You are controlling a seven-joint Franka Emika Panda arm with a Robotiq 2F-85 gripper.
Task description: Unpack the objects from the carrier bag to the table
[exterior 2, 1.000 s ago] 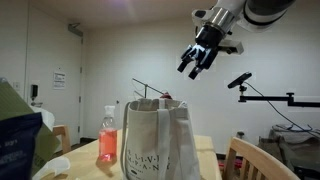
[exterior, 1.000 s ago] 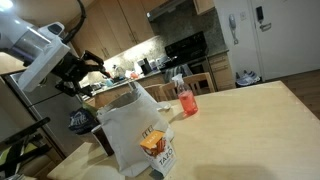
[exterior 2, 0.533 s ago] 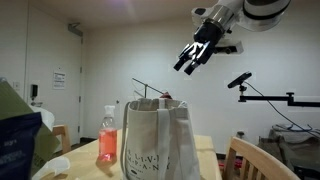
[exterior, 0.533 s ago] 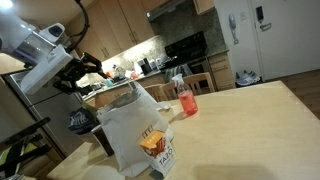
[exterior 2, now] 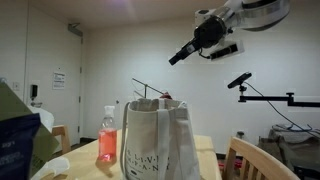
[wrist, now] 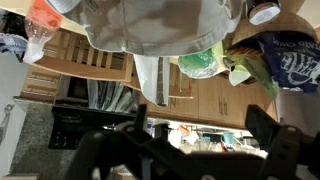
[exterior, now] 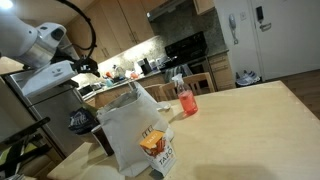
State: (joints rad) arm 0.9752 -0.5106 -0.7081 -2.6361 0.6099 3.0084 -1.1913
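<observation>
The whitish carrier bag [exterior: 140, 128] [exterior 2: 157, 140] stands upright on the light-wood table [exterior: 240, 130]. It fills the top middle of the wrist view as canvas cloth [wrist: 160, 25]. My gripper [exterior: 88, 68] [exterior 2: 183, 54] hangs high in the air, well above and to one side of the bag, tilted about halfway to level. Its fingers [wrist: 262, 125] stand wide apart, and between them I see only the far kitchen; the gripper [wrist: 200, 130] is open and empty. A blue-and-white package [exterior 2: 20, 135] [wrist: 295, 58] and a green leafy bundle [wrist: 200, 62] lie outside the bag.
A red-pink spray bottle [exterior: 186, 100] [exterior 2: 108, 135] stands on the table behind the bag, and a dark mug [exterior: 103, 138] sits on the bag's other side. A wooden chair back [exterior 2: 255, 160] rises at the table's edge. A camera boom [exterior 2: 265, 95] and kitchen counters [exterior: 150, 70] lie beyond.
The gripper has swung away from the bag and tilted from pointing more steeply down to about halfway to level. It stays open and empty. The bag and groceries have not moved.
</observation>
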